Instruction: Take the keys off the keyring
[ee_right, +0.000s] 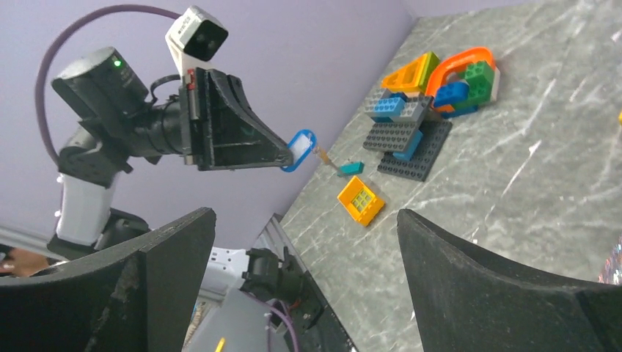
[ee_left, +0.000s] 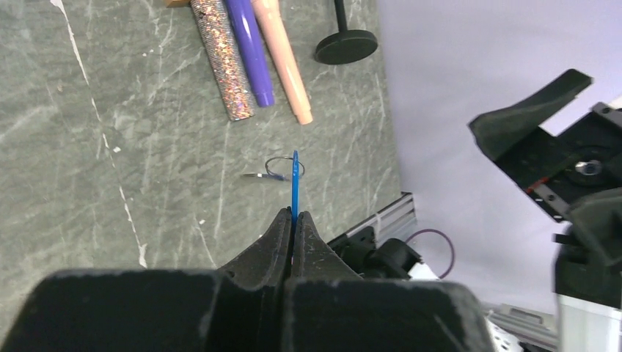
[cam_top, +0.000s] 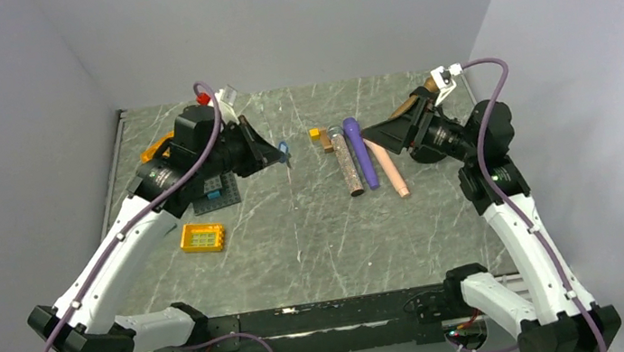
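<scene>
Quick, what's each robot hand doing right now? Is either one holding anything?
Left hand: closed, pinching the blue keyring tag.
Right hand: open, holding nothing.

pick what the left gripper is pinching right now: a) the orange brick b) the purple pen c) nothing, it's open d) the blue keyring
d: the left gripper is shut on the blue keyring, which sticks out past its fingertips, lifted clear of the table.
</scene>
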Robot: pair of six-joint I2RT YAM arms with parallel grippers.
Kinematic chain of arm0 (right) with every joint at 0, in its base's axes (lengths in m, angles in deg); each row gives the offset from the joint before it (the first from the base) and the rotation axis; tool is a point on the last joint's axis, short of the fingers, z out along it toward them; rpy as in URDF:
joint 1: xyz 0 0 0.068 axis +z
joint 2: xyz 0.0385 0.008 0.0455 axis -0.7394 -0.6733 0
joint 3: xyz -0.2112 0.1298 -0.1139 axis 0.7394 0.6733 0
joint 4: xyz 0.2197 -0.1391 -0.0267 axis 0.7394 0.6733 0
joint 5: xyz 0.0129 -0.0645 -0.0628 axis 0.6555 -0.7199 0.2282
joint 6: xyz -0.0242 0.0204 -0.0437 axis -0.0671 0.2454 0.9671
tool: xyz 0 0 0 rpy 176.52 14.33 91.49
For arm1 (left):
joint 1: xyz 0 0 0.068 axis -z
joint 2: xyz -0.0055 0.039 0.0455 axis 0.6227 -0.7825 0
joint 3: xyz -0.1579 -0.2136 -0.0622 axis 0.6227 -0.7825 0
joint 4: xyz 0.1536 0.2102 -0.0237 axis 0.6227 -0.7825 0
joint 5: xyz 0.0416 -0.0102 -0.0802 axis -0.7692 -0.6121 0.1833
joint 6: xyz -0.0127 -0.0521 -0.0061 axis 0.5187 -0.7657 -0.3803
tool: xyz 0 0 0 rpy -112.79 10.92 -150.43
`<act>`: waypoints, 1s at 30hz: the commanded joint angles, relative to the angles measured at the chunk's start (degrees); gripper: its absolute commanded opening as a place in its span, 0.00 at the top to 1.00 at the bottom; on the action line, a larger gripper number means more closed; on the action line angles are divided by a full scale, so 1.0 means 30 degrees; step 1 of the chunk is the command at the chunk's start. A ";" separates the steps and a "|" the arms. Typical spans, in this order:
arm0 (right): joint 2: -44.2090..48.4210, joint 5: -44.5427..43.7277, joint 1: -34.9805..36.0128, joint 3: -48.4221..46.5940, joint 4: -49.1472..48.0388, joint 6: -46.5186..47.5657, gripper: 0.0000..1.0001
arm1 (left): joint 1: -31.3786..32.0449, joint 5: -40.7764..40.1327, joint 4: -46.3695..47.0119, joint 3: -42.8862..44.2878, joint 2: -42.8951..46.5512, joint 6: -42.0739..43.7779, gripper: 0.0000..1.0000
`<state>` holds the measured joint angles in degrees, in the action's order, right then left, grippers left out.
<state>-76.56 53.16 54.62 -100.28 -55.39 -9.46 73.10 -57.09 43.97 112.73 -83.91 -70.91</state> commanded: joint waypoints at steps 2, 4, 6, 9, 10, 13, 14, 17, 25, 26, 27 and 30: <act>-0.0551 -0.1790 0.2170 0.0768 -0.6324 0.1063 0.00 | 0.0061 0.0041 -0.2346 0.2227 0.0433 -0.2055 1.00; -0.0928 -0.2486 0.3213 0.1181 -0.7888 0.1365 0.00 | 0.0069 0.0194 -0.2724 0.2763 0.0570 -0.2525 1.00; -0.1584 -0.2884 0.4074 0.1137 -0.9099 0.1458 0.00 | 0.0071 0.0089 -0.3310 0.3324 0.0770 -0.2952 1.00; -0.2770 -0.3586 0.5665 0.0624 -0.9799 0.2640 0.01 | 0.0062 -0.0108 -0.4107 0.3967 0.1095 -0.3475 1.00; -0.3107 -0.3848 0.6261 0.0367 -0.9634 0.3366 0.01 | 0.0063 -0.0111 -0.4201 0.4129 0.1204 -0.3614 1.00; -0.3944 -0.4904 0.7862 -0.0049 -0.9500 0.5258 0.01 | 0.0050 0.0024 -0.4482 0.4692 0.1443 -0.3914 1.00; -0.4122 -0.5155 0.8290 -0.0054 -0.9721 0.5788 0.01 | 0.0047 0.0063 -0.4640 0.4919 0.1453 -0.4028 1.00; -0.4884 -0.5326 0.9209 -0.0122 -1.0633 0.6434 0.02 | 0.0070 0.0057 -0.5027 0.5451 0.1575 -0.4305 1.00; -0.7423 -0.4969 1.0810 -0.1900 -1.1964 0.6756 0.09 | 0.0069 0.0093 -0.5266 0.5780 0.2027 -0.4561 1.00; -0.7669 -0.4852 1.0910 -0.2094 -1.2010 0.6777 0.09 | 0.0064 0.0101 -0.5254 0.5769 0.2101 -0.4544 1.00; -0.7916 -0.4716 1.0989 -0.2316 -1.2093 0.6732 0.09 | 0.0071 0.0095 -0.5227 0.5742 0.2183 -0.4575 1.00; -0.8569 -0.4304 1.1197 -0.2827 -1.2327 0.6609 0.10 | 0.0061 0.0216 -0.4942 0.5733 0.2421 -0.4479 1.00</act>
<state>-100.91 38.87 87.38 -104.83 -86.89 8.86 73.10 -57.02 28.43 127.96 -78.51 -83.56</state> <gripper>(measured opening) 0.912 0.017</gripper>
